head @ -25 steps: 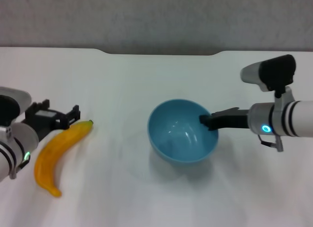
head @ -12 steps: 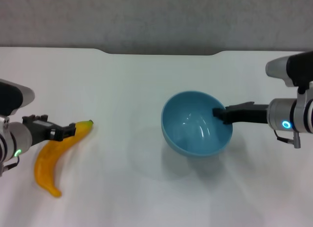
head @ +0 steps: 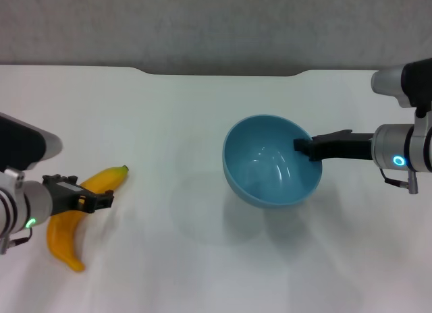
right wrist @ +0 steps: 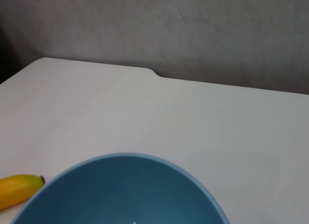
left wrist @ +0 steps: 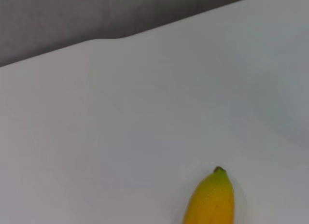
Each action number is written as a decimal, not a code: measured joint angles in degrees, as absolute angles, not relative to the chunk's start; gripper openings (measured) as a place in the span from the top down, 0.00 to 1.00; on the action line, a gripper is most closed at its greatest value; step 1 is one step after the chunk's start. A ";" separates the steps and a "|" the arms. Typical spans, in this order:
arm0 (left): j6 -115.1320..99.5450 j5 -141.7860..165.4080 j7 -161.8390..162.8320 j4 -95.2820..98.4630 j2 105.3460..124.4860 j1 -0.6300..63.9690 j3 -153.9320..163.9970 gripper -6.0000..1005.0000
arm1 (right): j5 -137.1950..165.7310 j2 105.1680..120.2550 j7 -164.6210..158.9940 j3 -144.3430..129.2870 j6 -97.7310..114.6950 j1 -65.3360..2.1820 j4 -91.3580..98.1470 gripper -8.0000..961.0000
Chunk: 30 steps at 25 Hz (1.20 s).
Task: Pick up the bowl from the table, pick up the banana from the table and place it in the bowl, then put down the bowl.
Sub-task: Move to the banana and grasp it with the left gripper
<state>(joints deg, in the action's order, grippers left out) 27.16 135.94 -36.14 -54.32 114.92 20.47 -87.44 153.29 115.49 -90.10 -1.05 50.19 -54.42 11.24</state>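
Head view shows the right pincer [head: 304, 148] clenched on the right-side rim of the round, glossy light-blue bowl [head: 271, 160], holding it tilted above the plain white counter [head: 169, 124]. Well apart, the left pincer [head: 94, 200], fingers spread, straddles the long curved yellow-orange banana [head: 77, 215] lying on the counter.

Bare table [head: 175, 124] separates banana [head: 67, 218] from bowl [head: 270, 161], apparently unobstructed.

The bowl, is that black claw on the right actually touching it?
Touching. The head view shows the right gripper clamped on the bowl at its rim, the bowl tilted with its shadow offset on the table.
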 joint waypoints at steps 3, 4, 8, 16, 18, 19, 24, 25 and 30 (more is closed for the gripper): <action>27.40 135.89 -37.09 -52.54 115.39 21.74 -87.85 0.24 | 153.26 115.49 -90.21 -1.05 50.78 -54.34 11.09 0.95; 27.55 135.88 -37.11 -51.71 115.47 22.16 -87.83 0.24 | 153.24 115.48 -90.24 -1.05 50.93 -54.24 11.09 0.95; 27.17 135.93 -37.42 -50.71 115.56 22.74 -87.85 0.24 | 153.22 115.49 -90.30 -1.05 51.78 -54.23 11.17 0.95; 26.25 136.16 -38.44 -50.25 115.66 22.75 -87.89 0.24 | 153.11 115.50 -90.34 -1.05 52.41 -54.31 11.41 0.95; 26.47 136.19 -38.48 -49.58 115.60 22.89 -87.89 0.24 | 153.10 115.46 -90.35 -1.05 52.45 -54.20 11.43 0.95; 26.65 136.15 -38.48 -49.35 115.52 22.98 -87.89 0.24 | 153.10 115.46 -90.35 -1.05 52.46 -54.16 11.43 0.95; 26.98 135.97 -38.48 -49.24 115.32 22.94 -88.29 0.24 | 153.10 115.47 -90.35 -1.05 52.47 -54.20 11.43 0.95; 26.89 135.98 -38.49 -49.23 115.42 22.94 -88.69 0.24 | 153.10 115.47 -90.35 -1.05 52.47 -54.22 11.43 0.95; 26.91 136.69 -38.77 -49.14 115.67 23.03 -89.39 0.25 | 153.10 115.49 -90.42 -1.05 52.47 -54.45 11.43 0.95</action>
